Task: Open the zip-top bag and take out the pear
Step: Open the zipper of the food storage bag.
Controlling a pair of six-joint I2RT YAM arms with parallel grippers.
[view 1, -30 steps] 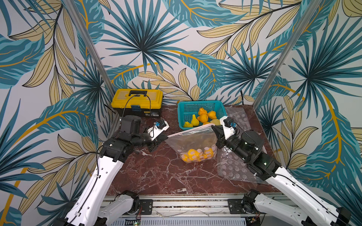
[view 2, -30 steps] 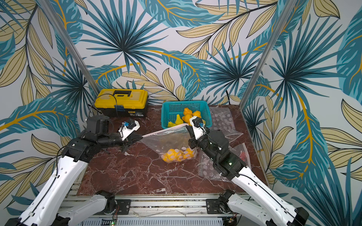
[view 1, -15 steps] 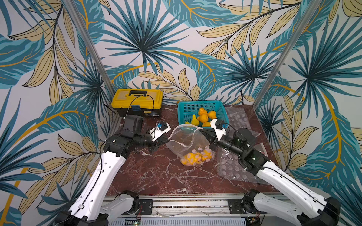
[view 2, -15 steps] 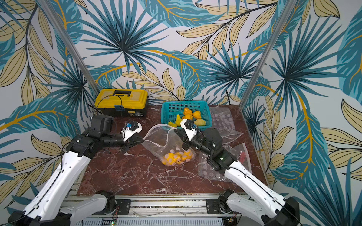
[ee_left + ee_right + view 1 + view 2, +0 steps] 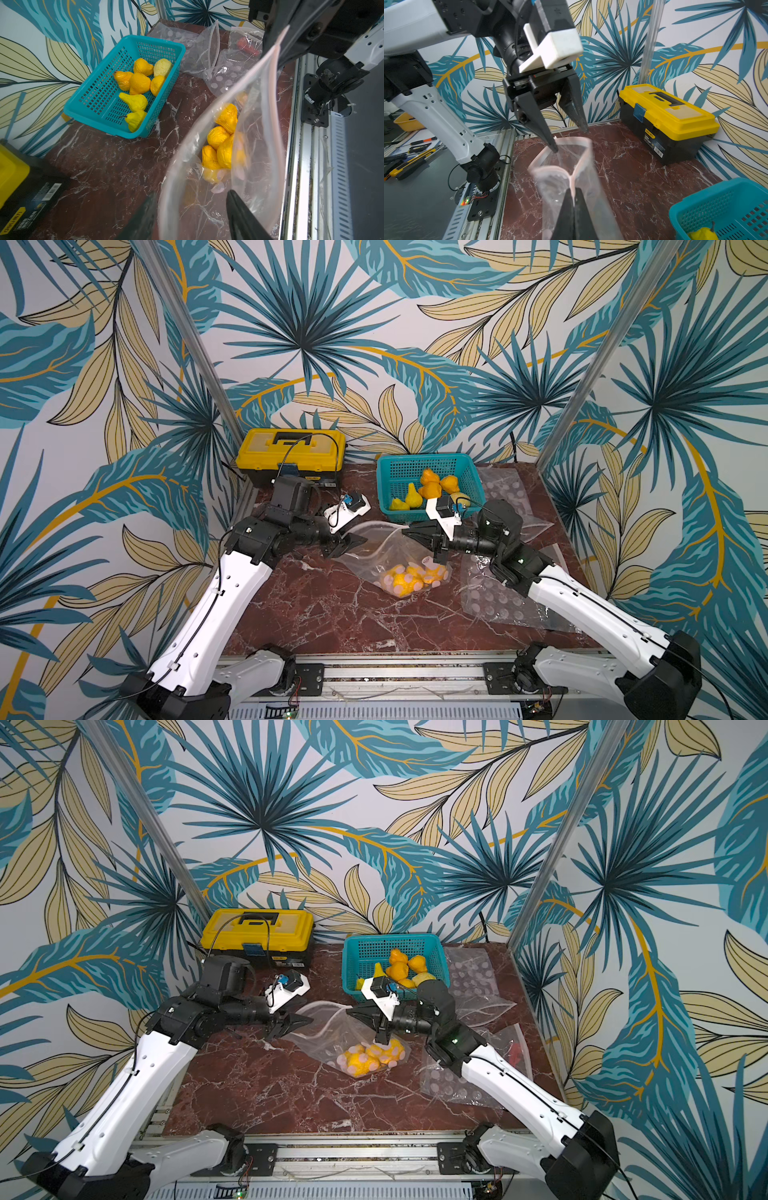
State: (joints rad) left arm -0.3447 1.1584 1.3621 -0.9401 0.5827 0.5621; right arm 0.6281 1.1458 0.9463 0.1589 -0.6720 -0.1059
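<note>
my left gripper (image 5: 351,546) level, jaws apart at bag (image 5: 384,552) mouth | right gripper (image 5: 409,534) level, clamped on bag rim

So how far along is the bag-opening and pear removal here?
Done: the zip-top bag gapes open. In hand: the right gripper is shut on its rim, the left gripper open at the mouth. Left: the pears lie inside the bag, none gripped yet.

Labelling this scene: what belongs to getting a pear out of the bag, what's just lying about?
Job: clear zip-top plastic bag; yellow pears inside it; left gripper; right gripper.
Lying about: yellow-and-black plastic toolbox; teal mesh basket of pears; spare clear dotted bags.
</note>
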